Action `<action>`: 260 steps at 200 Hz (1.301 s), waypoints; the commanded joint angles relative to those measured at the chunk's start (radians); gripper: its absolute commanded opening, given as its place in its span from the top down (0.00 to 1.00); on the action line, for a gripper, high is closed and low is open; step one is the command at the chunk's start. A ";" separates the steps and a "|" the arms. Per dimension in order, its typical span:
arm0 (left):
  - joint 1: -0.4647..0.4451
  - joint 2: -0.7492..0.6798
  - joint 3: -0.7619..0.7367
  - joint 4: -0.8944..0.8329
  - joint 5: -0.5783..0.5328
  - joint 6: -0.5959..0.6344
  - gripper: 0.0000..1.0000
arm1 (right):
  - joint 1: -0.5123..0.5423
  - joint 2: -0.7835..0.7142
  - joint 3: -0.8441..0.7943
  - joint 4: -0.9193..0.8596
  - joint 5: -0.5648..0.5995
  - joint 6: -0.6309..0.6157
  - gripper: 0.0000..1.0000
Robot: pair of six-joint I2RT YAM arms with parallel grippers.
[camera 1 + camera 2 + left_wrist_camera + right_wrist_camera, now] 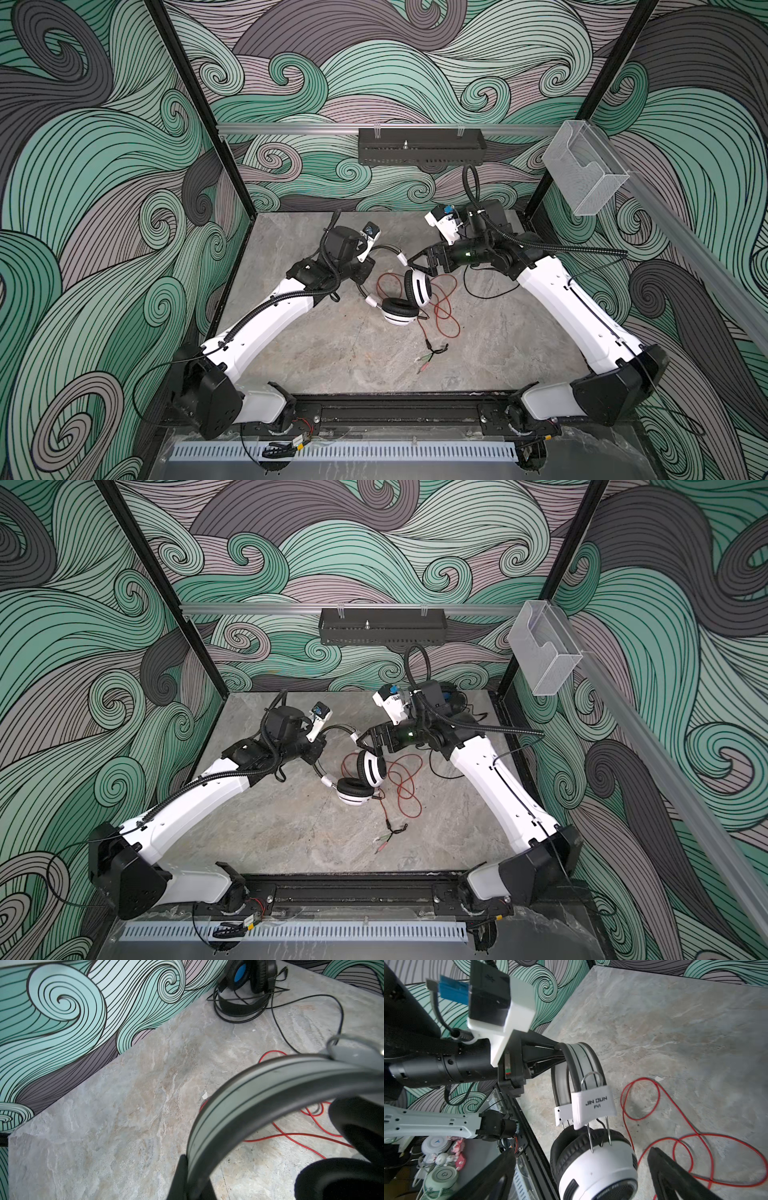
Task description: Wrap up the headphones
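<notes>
The white headphones (397, 309) with black ear pads hang by their headband (259, 1084), both ear cups low over the table's middle. My left gripper (366, 266) is shut on that headband; in the left wrist view its dark fingers (180, 1176) pinch the band. My right gripper (415, 268) stands open, its two fingers on either side of one white ear cup (596, 1167) with gaps on both sides. The thin red cord (444, 307) lies in loose loops on the table, its plug end (432, 357) nearer the front. The black headphones (247, 978) with blue lining lie at the back right, cord coiled around them.
A loose black cord (478, 291) trails from the black pair under the right arm. A black tray (419, 149) hangs on the back rail and a silver-grey mesh basket (582, 174) on the right rail. Patterned walls close in three sides.
</notes>
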 commanded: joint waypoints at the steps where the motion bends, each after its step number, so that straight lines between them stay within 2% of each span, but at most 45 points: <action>1: -0.014 -0.039 0.028 0.034 0.072 0.007 1.00 | 0.023 -0.012 -0.046 0.061 -0.113 0.012 0.00; 41: -0.043 -0.062 0.031 0.017 0.078 0.001 1.00 | 0.032 -0.002 -0.091 0.137 -0.186 0.058 0.03; 80: -0.063 -0.073 0.020 0.013 0.075 -0.001 1.00 | 0.035 0.025 -0.126 0.212 -0.243 0.106 0.27; 88: -0.067 -0.076 0.020 0.012 0.072 -0.005 1.00 | 0.036 0.030 -0.132 0.217 -0.249 0.105 0.29; 180: -0.092 -0.082 0.030 -0.014 0.055 -0.003 1.00 | 0.027 0.013 -0.193 0.234 -0.195 0.074 0.11; 202: -0.093 -0.087 0.037 -0.016 0.052 -0.001 1.00 | 0.020 0.006 -0.211 0.240 -0.208 0.072 0.09; 215: -0.095 -0.083 0.041 -0.024 0.053 -0.001 1.00 | 0.020 0.003 -0.223 0.265 -0.217 0.086 0.14; 260: -0.103 -0.083 0.028 -0.024 0.055 -0.014 1.00 | 0.020 0.019 -0.231 0.304 -0.244 0.112 0.53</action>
